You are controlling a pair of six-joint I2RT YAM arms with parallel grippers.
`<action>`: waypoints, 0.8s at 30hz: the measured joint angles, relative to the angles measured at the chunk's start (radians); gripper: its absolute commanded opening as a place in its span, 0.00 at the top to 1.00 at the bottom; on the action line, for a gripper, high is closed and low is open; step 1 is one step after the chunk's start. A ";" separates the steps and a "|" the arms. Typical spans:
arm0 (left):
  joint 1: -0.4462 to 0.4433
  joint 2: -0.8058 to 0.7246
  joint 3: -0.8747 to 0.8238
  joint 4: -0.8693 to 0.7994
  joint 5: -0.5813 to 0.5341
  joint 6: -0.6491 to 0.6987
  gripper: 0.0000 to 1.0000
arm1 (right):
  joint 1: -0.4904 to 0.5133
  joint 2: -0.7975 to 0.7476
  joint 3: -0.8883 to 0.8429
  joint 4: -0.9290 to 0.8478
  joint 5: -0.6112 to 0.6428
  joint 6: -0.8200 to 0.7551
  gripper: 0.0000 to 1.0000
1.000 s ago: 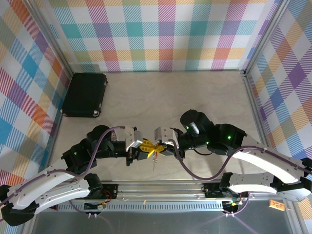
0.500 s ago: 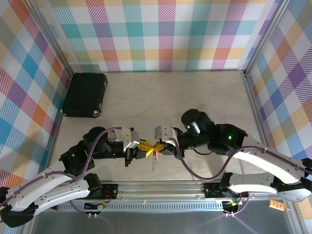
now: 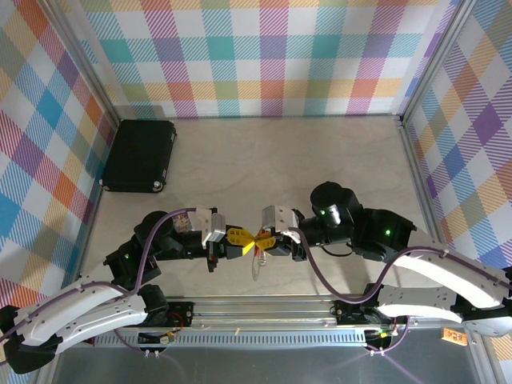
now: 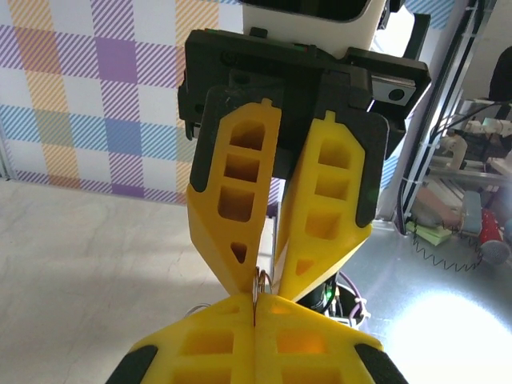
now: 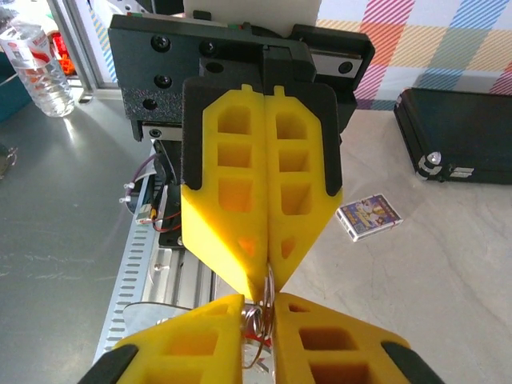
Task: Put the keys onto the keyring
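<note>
Ring-holding stage, I judge: the left claw is clenched on the keyring, which hangs high above the bench — the right claw, at its 3 o'clock, stands slightly parted round it — next comes threading the key onto a steadied ring.

The panel walls carry a pastel plaid of pink, blue, yellow, green and purple. The table surface is plain beige. The flat rectangular case at its far left corner is black. The left gripper and the right gripper have bright yellow fingers. The thin metal keyring is silver.
</note>
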 measured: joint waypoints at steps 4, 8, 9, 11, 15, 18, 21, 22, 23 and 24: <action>0.000 0.002 -0.005 0.054 0.001 -0.018 1.00 | 0.000 -0.019 -0.013 0.022 0.000 0.010 0.79; 0.000 0.000 -0.006 0.084 0.011 -0.028 1.00 | 0.000 -0.031 -0.015 0.032 0.003 0.016 0.85; 0.000 0.000 -0.006 0.086 0.012 -0.029 1.00 | 0.000 -0.031 -0.015 0.034 0.004 0.016 0.85; 0.000 -0.003 -0.008 0.087 0.015 -0.032 1.00 | 0.000 -0.031 -0.015 0.037 0.005 0.017 0.86; 0.000 -0.008 -0.012 0.091 0.019 -0.039 1.00 | 0.000 -0.031 -0.015 0.039 0.005 0.018 0.86; 0.000 -0.008 -0.016 0.107 0.023 -0.050 1.00 | 0.000 -0.031 -0.015 0.043 0.003 0.021 0.96; 0.000 -0.008 -0.023 0.122 0.024 -0.051 1.00 | 0.000 -0.037 -0.017 0.043 0.003 0.028 1.00; 0.000 -0.008 -0.024 0.124 0.024 -0.051 1.00 | 0.000 -0.037 -0.018 0.043 0.004 0.029 1.00; 0.000 -0.007 -0.024 0.122 0.023 -0.050 1.00 | 0.000 -0.038 -0.019 0.043 0.005 0.029 1.00; 0.000 -0.007 -0.024 0.119 0.021 -0.050 1.00 | 0.000 -0.038 -0.019 0.042 0.008 0.028 1.00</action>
